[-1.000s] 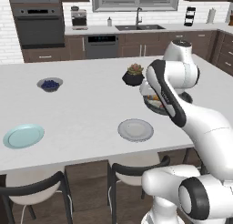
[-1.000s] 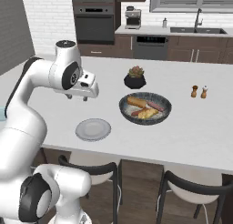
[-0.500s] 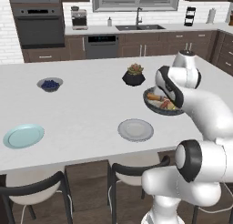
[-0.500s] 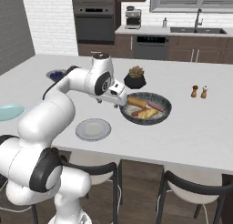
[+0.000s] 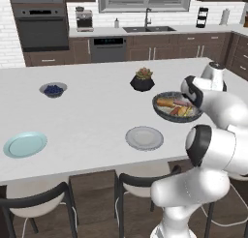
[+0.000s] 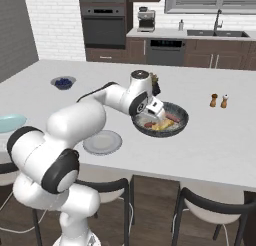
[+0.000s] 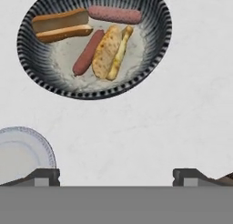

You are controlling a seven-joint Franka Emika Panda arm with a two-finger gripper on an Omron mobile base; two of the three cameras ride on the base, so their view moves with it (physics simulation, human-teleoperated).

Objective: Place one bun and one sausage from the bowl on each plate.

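The dark striped bowl [image 7: 27, 50] holds two buns and two sausages. One bun [image 7: 61, 25] lies at its upper left, the other bun [image 7: 109, 52] in the middle. One sausage [image 7: 114, 13] rests along the top, the other sausage [image 7: 88, 52] beside the middle bun. My gripper [image 7: 116, 177] hangs open above the counter just short of the bowl [image 6: 182, 122], nothing between its fingers. The light grey plate [image 7: 18, 152] lies at the lower left. The hand [image 6: 154, 110] hovers just short of the bowl's near-left edge. The teal plate [image 5: 25, 144] sits far left on the counter.
A black plant pot [image 5: 143, 80] stands just behind the bowl [image 5: 160, 111]. A small bowl of blue berries [image 5: 53, 89] is at the far left. Salt and pepper shakers [image 6: 219, 100] stand right of the bowl. Chairs line the counter's near edge.
The arm has swung from left of the grey plate across to the bowl, and the hand now hovers at the bowl's near edge. Food and plates have not moved.
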